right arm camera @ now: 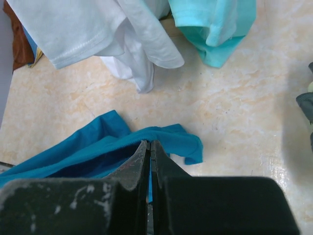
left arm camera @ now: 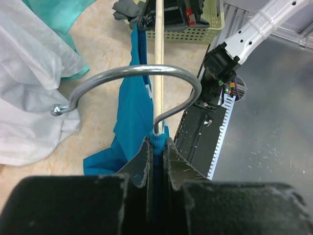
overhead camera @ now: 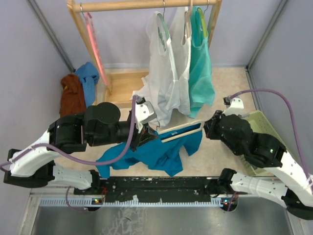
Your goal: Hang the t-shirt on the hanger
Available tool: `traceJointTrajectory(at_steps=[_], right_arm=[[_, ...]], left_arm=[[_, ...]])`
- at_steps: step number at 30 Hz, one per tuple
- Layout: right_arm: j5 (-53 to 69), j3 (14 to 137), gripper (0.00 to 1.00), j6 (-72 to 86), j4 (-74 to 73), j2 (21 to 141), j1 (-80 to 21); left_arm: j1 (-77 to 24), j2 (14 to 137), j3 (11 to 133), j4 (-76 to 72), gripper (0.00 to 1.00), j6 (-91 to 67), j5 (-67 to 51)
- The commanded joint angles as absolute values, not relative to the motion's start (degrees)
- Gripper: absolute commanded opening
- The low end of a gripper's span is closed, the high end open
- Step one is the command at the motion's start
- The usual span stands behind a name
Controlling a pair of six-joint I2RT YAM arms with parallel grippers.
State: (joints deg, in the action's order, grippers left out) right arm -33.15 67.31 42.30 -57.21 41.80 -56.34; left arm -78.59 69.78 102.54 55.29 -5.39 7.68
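The teal-blue t-shirt (overhead camera: 156, 152) hangs crumpled between my two grippers just above the floor. The cream hanger (overhead camera: 182, 131) lies across its top, partly inside the cloth. My left gripper (overhead camera: 145, 131) is shut on the ribbed collar (left arm camera: 157, 142) where the silver hook (left arm camera: 146, 71) comes out. The hanger's bar (left arm camera: 158, 44) runs away from the fingers. My right gripper (overhead camera: 205, 128) is at the hanger's right end, shut on a teal edge of the shirt (right arm camera: 166, 139). The hanger does not show in the right wrist view.
A wooden rack (overhead camera: 146, 6) stands at the back with white shirts (overhead camera: 168, 73), a mint tank top (overhead camera: 201, 73) and a pink hanger (overhead camera: 95, 46). Brown and light blue cloths (overhead camera: 78, 90) lie at the left. A pale green basket (overhead camera: 259, 122) is at the right.
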Motion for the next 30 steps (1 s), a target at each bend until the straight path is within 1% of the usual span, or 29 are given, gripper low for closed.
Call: traceJointTrajectory(at_steps=[1,7,14,20,26,30], right_arm=[[-37.1,72.09,0.0,39.7,-58.53,41.68,-55.81],[-36.3,76.8,0.0,37.54,-59.79,43.23,-55.81],[-31.85,80.89,0.0,34.8,-60.5,45.19,-55.81],[-28.23,82.77,0.0,33.5,-61.18,45.72,-55.81],[-28.92,85.28,0.0,32.4,-61.52,47.2,-55.81],[-30.47,90.57,0.0,30.64,-62.49,50.9,-55.81]], left_arm=[[-78.4,68.37,101.6,53.86,0.0,-6.37,5.35],[-78.4,68.46,101.3,54.69,0.0,-6.67,7.09],[-78.4,68.52,101.51,54.96,0.0,-6.5,14.94],[-78.4,68.92,101.77,53.69,0.0,-5.47,18.97],[-78.4,70.53,101.33,54.22,0.0,-4.77,15.88],[-78.4,70.43,100.27,53.44,0.0,-4.62,11.74]])
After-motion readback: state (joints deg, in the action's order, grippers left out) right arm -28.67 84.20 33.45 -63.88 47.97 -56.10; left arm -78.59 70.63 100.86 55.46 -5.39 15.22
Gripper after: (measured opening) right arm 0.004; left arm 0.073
